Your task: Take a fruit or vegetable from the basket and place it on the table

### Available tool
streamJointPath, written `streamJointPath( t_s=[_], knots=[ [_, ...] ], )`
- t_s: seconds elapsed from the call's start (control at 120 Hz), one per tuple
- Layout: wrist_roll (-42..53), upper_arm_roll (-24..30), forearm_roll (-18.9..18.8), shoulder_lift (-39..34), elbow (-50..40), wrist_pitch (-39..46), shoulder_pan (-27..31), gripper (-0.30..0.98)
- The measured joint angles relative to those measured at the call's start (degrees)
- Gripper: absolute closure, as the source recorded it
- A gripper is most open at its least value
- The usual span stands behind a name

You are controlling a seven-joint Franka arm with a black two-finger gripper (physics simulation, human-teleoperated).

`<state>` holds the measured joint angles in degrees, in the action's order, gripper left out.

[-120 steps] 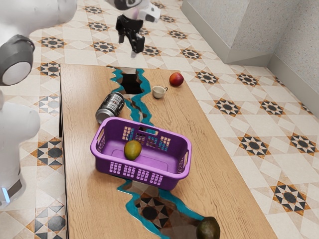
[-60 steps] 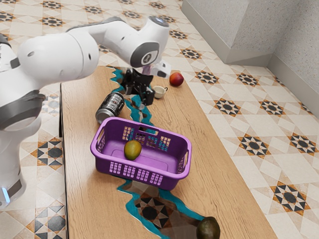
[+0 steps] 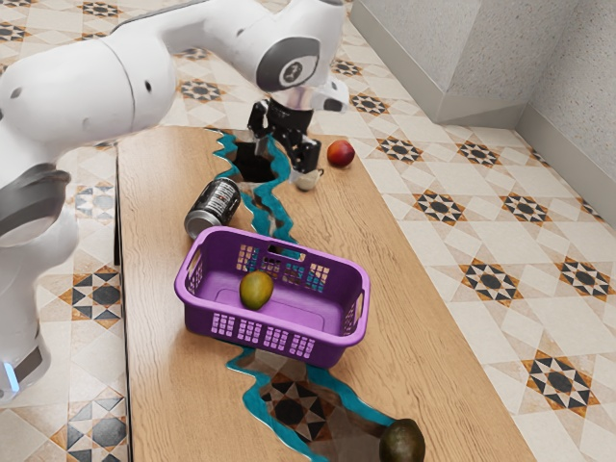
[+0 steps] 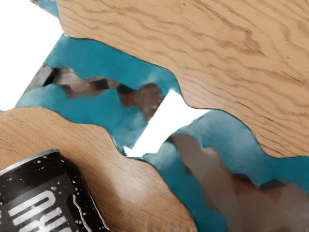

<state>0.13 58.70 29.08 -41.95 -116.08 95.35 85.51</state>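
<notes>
The tabletop (image 3: 164,385) carries a purple basket (image 3: 260,333). Beyond the basket the claw (image 3: 283,159) hangs with its fingers apart, and just past the basket lies a black can (image 3: 213,206). A dark fruit (image 3: 402,443) rests this side of the basket, a yellow-green mango (image 3: 256,290) inside it, a red fruit (image 3: 341,153) and cup (image 3: 306,181) beyond.

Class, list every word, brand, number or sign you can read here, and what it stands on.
Black can: large pale lettering, cut off; no whole word readable.
Same can, exterior view: printing too small to read.
Robot arm: a small round mark, too small to make out.
</notes>
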Motion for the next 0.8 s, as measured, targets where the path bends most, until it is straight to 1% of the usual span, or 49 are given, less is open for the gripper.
streamJointPath(
  t_s=[0.033,0.067,0.125,0.175,0.2,0.217,0.233,0.275,0.317,0.35,0.392,0.425,0.492,0.575,0.8],
  knots=[
    [-0.76,-3.1,-1.5,-0.26,0.14,-1.59,-4.78,0.03],
    [-1.6,-6.33,-3.12,-0.61,0.01,-2.96,-10.73,0.03],
    [-3.15,-13.21,-5.9,-2.68,-0.7,-5.28,-24.73,0.03],
    [-4.85,-17.62,-7.64,-6.17,-1.52,-7.33,-37.65,0.03],
    [-5.74,-19.02,-8.2,-6.95,-1.16,-8.53,-42.37,0.03],
    [-6.51,-18.87,-8.52,-7.27,-0.4,-9.22,-45.18,0.03],
    [-7.33,-17.44,-8.79,-7.48,1.03,-9.89,-46.62,0.03],
    [-9.4,-11.48,-8.77,-8.13,5.13,-11.23,-45.13,0.03],
    [-11.35,-7.28,-8.14,-8.26,5.92,-11.44,-43.38,0.03],
    [-12.79,-5.07,-7.8,-7.56,5.29,-10.97,-42.73,0.02],
    [-14.48,-3.57,-7.45,-5.75,4.27,-10.08,-41.8,0.02],
    [-15.77,-2.26,-7.23,-4.0,3.85,-9.39,-39.0,0.02],
    [-18.13,-1.07,-6.92,-0.9,3.5,-8.22,-34.9,0.02],
    [-20.72,-0.71,-6.84,1.35,3.14,-7.0,-32.34,0.02],
    [-26.21,-0.81,-6.92,5.04,-0.85,-5.33,-30.46,0.02]
  ],
)
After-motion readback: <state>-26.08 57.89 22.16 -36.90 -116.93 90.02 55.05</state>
